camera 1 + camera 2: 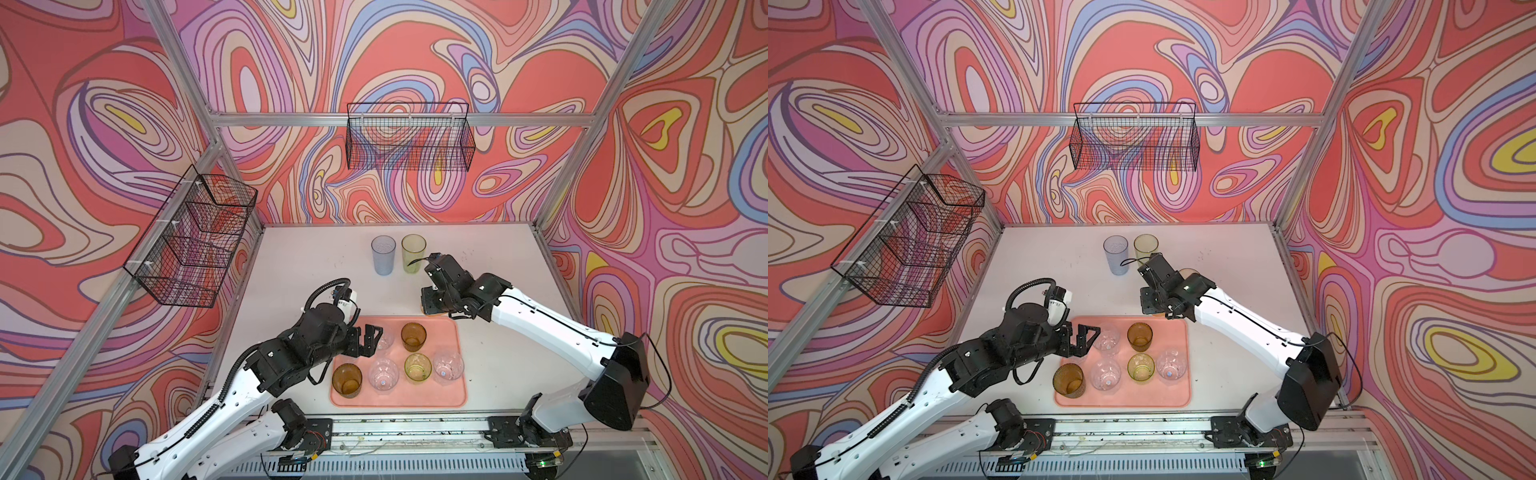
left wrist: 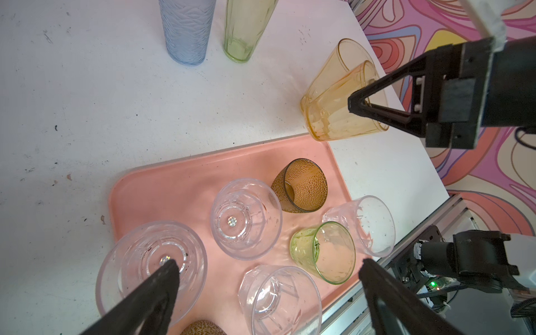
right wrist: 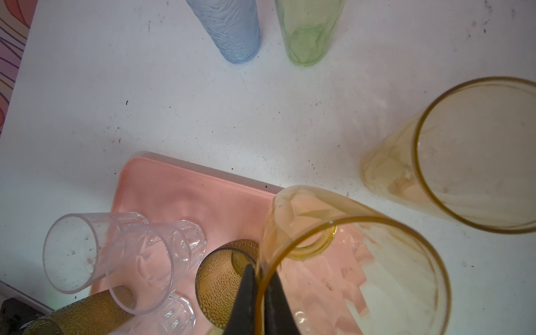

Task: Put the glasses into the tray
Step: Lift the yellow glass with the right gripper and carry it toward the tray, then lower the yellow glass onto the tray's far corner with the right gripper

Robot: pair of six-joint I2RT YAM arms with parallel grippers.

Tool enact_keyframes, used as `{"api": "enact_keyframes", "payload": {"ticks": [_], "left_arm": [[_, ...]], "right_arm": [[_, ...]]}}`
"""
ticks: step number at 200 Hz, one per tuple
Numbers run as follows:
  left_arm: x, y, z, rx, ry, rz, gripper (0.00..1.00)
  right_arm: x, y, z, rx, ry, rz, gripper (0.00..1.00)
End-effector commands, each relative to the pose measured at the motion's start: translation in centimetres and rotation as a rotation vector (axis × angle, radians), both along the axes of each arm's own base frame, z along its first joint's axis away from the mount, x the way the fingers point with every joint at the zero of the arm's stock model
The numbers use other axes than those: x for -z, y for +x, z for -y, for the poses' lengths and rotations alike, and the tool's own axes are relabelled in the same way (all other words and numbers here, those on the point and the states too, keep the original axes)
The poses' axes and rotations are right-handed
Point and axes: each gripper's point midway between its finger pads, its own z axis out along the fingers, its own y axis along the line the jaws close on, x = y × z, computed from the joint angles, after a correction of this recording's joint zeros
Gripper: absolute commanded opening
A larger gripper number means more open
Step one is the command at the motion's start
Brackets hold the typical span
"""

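Bright, even light from above; shadows on the white table (image 1: 316, 266) faint, soft. Top views sharp. Wrist views wide-angle, stretched at edges; yellow glass (image 3: 362, 275) nearest lens blurred; glint in clear glass (image 2: 139, 249).

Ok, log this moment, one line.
left jaws open over clear glass in tray | right jaws shut on orange glass | blue, green, yellow glasses on table

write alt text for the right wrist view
The right gripper is shut on the rim of a yellow-orange glass by a corner of the pink tray, which holds clear glasses and brown glasses. On the table beyond stand a second yellow glass, a pale blue glass and a yellow-green glass.
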Motion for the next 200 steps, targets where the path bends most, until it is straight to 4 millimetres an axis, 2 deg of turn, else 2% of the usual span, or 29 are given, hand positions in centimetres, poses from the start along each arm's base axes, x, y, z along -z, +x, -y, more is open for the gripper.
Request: {"api": "enact_keyframes", "payload": {"ticks": [1,84,200], "left_arm": [[-0.6,0.4,-0.1,-0.015,-0.001,0.011,1.0],[-0.4,0.8,0.3,-0.005,0.01,0.01,1.0],[-0.4,0.9,0.7,-0.001,0.004,0.011,1.0]], "right_arm": [[-0.5,-0.6,0.7,0.025,-0.004,0.015,0.0],[0.5,-2.1,1.4,0.045,-0.047,-0.015,0.0],[3.0,-4.0,2.2,0.079,-0.061,-0.069,0.0]]}}
